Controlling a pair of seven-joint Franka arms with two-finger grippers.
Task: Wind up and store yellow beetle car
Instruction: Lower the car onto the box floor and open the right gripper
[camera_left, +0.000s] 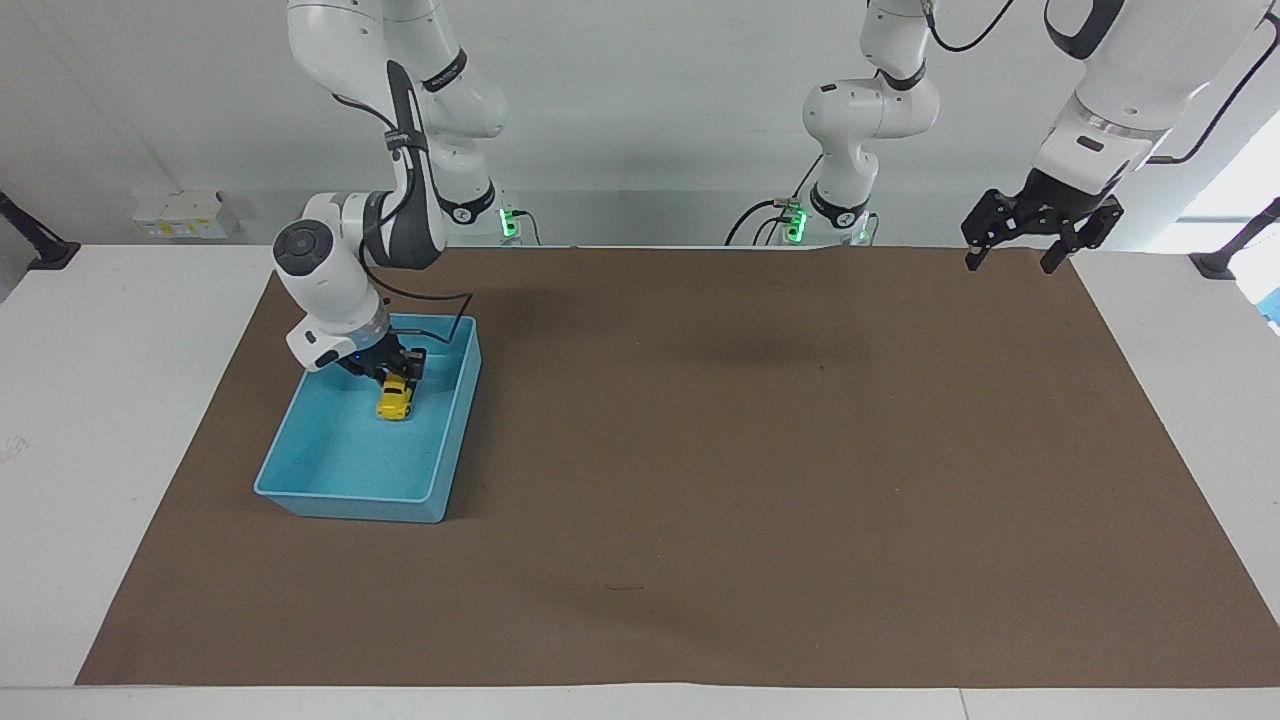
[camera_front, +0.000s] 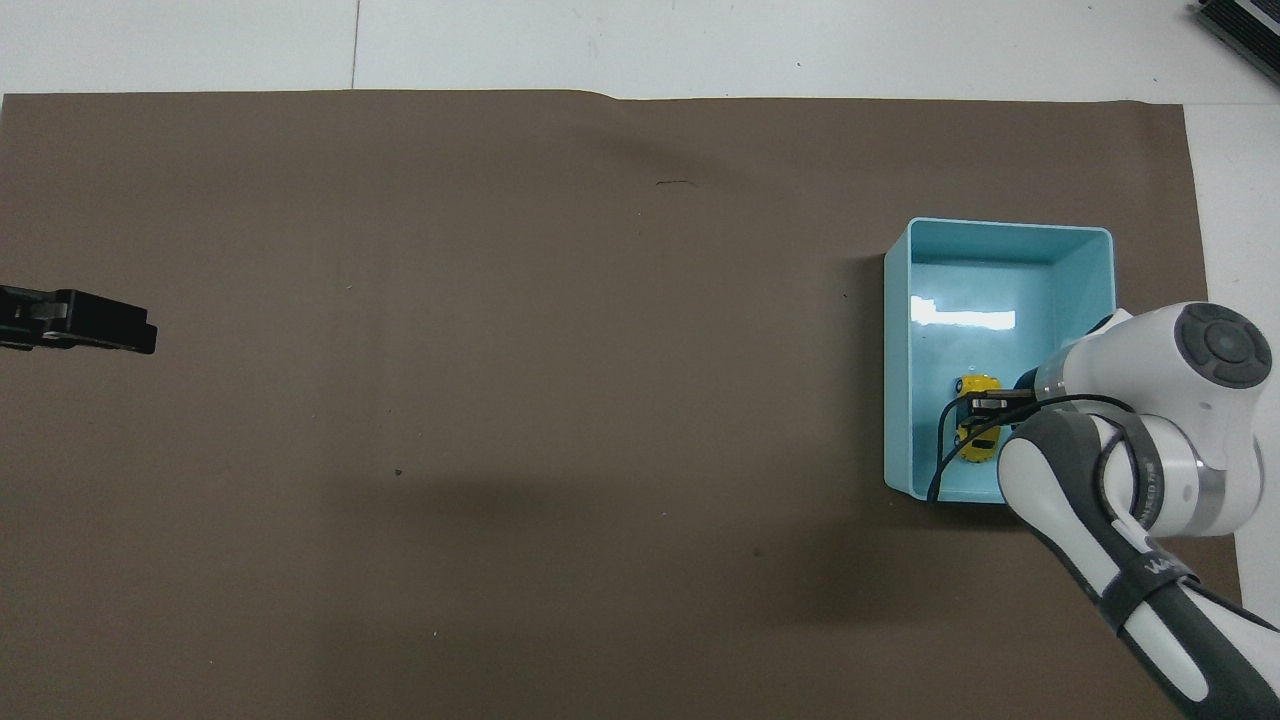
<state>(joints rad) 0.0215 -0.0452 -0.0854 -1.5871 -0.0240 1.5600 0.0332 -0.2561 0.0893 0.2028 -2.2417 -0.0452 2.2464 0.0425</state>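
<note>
The right gripper (camera_left: 396, 366) is inside the blue tray (camera_left: 300, 490), low over the tray's half nearer the robots, its fingers opening around the yellow beetle car (camera_left: 396, 398). The car is roughly level between the fingers, at or just above the tray floor; contact with the floor cannot be confirmed. In the overhead view the same gripper (camera_front: 985, 404) crosses the car (camera_front: 975, 445) at mid-body, and the car sits near the tray wall toward the centre of the table.

Assessment: the storing step appears to be in hand. To do it well, the car should have its wheels on the tray floor as the fingers part, so it neither drops nor tips. If the spring is wound, a release with wheels free may send it rolling into a tray wall. The fingers should open only enough to clear the body, then lift straight up clear of the rim (camera_front: 1000, 224).

The left gripper (camera_left: 1018, 240) waits raised over the brown mat (camera_left: 750, 450) corner at the left arm's end, fingers apart and holding nothing.
</note>
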